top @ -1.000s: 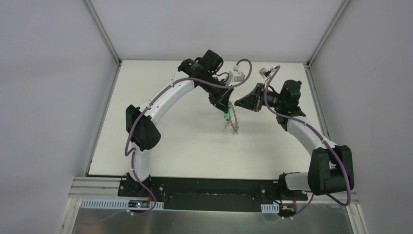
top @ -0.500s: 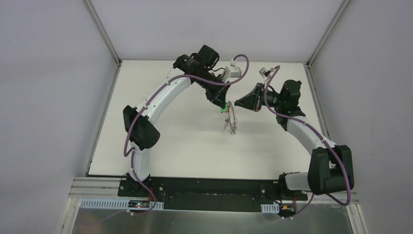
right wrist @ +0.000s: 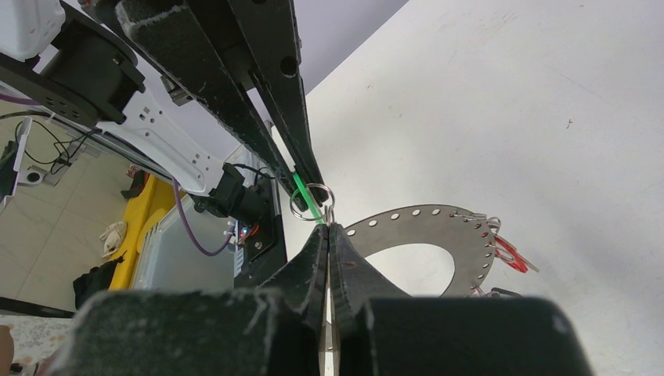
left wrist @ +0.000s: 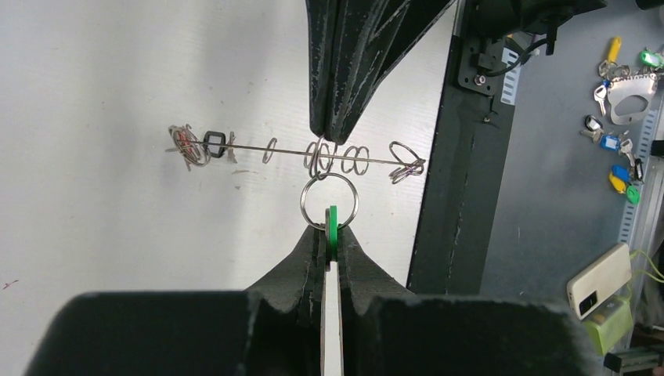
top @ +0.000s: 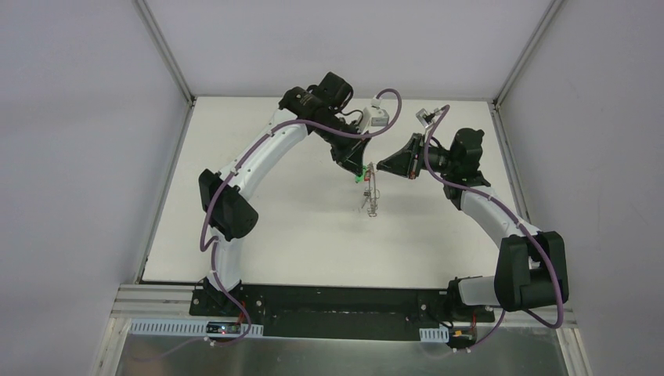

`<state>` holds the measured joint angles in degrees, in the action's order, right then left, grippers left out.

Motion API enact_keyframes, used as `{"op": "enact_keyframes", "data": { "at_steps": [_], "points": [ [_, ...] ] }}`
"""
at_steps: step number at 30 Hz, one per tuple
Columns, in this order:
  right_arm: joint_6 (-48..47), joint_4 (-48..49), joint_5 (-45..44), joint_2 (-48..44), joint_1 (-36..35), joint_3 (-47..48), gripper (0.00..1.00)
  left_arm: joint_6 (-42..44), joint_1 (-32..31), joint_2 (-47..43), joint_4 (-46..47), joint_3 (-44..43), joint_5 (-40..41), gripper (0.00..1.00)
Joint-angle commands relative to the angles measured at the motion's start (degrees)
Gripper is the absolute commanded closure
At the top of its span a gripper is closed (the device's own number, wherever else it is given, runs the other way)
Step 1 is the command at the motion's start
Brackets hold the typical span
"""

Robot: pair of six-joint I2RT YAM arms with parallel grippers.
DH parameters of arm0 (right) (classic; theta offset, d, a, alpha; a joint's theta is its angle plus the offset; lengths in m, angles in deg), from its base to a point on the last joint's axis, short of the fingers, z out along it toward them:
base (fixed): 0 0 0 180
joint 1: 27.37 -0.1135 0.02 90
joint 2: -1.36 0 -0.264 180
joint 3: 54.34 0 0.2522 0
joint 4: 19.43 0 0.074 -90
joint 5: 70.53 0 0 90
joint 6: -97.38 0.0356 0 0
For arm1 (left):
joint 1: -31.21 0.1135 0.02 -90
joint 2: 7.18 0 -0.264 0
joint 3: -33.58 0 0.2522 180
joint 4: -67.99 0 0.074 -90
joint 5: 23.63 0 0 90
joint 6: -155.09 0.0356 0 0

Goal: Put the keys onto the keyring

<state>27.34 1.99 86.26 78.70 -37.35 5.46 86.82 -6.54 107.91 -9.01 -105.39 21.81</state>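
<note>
Above the far middle of the worktop point(top: 274, 219), the right gripper point(right wrist: 329, 229) is clenched on the keyring's point(right wrist: 438, 223) rim. The keyring lies edge-on across the left gripper point(left wrist: 329, 235), which grasps the green key point(left wrist: 331, 222) — its split ring point(left wrist: 329, 200) is just beside a rim loop point(left wrist: 319, 157), straight ahead.

The counter point(top: 258, 227) is a white, matte rectangle, bordered on its left and right by aluminium rails point(top: 166, 192) that meet grey walls. A black mounting plate point(top: 337, 301) runs along its near edge. The surface carries a tiny red fleck point(left wrist: 8, 283) and a small dark speck point(right wrist: 569, 123). Over the middle the keyring point(top: 373, 200) stands on edge. Whether its lower end touches the surface cannot be told.
</note>
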Motion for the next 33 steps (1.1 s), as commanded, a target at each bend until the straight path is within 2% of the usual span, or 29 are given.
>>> {"op": "enact_keyframes", "data": {
  "at_steps": [1,8,33],
  "points": [
    [0.5,4.0,1.2,-0.5,0.3,0.4,1.00,0.9,0.4,-0.3,-1.2,1.2,-3.0,1.00],
    [2.1,5.8,1.4,-0.3,0.3,0.1,1.00,-0.2,-1.2,-0.2,0.3,4.4,-3.2,1.00],
    [2.9,6.9,1.4,-0.5,0.2,-0.2,1.00,-0.4,-3.5,1.2,0.7,4.4,-4.6,1.00]
  ]
}}
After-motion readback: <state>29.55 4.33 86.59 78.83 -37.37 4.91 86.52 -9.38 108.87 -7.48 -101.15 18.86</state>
